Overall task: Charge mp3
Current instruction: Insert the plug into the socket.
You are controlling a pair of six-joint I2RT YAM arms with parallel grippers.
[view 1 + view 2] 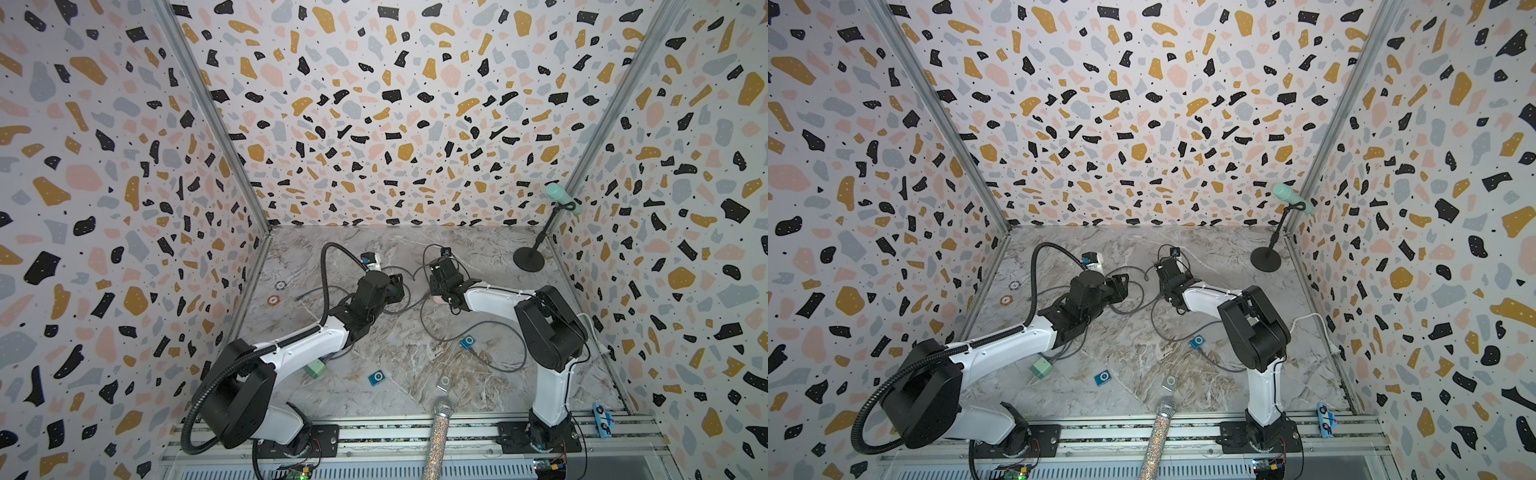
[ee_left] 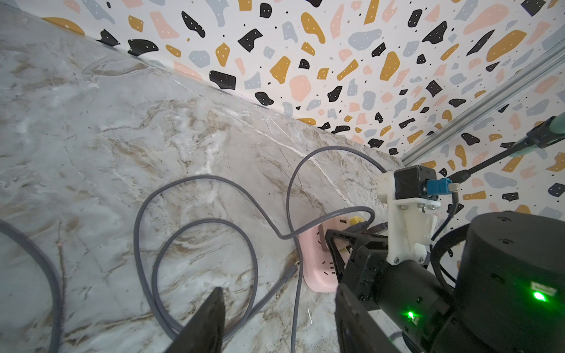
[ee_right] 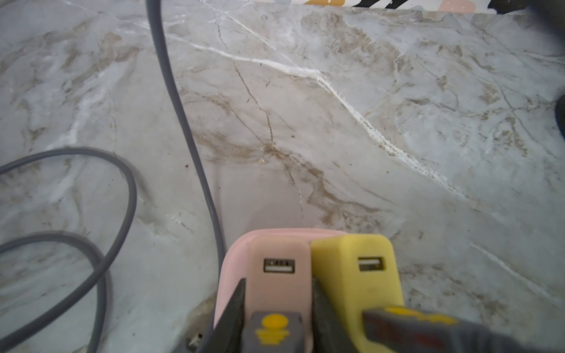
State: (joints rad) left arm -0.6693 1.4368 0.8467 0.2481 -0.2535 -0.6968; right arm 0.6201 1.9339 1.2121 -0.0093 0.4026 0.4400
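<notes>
Two black fingers (image 3: 237,308) of the right end effector (image 3: 278,281) stand only a little apart, pinched on a grey USB plug (image 3: 276,331) that bears a yellow mark. Just beyond its tips sits a pink charger (image 3: 279,249), its port facing the plug. Whether plug and port touch cannot be told. A yellow charger (image 3: 345,293) presses against the pink one, and both stand in a pink power strip (image 2: 312,272) lying flat on the marble tabletop (image 1: 399,361). A grey cable (image 3: 178,104) trails away past the strip.

Behind this end effector the wrist tips downward. The right arm (image 1: 490,301) runs back nearly level to a black elbow, then drops upright to its base on the front rail.

The left end effector (image 2: 278,290) hangs low, just beside the strip and pointing toward the right one. Its jaws are wide apart with nothing between them, and cable loops lie on the tabletop beneath. The left arm (image 1: 307,338) stretches long and low back to a bulky black shoulder.

Well apart from both, toward the rail, lies a blue mp3 player (image 1: 468,342), nearest the right end effector, with grey cable running up to its edge. A second blue mp3 player (image 1: 377,378) and a silver mp3 player (image 1: 444,384) lie nearer the rail.
</notes>
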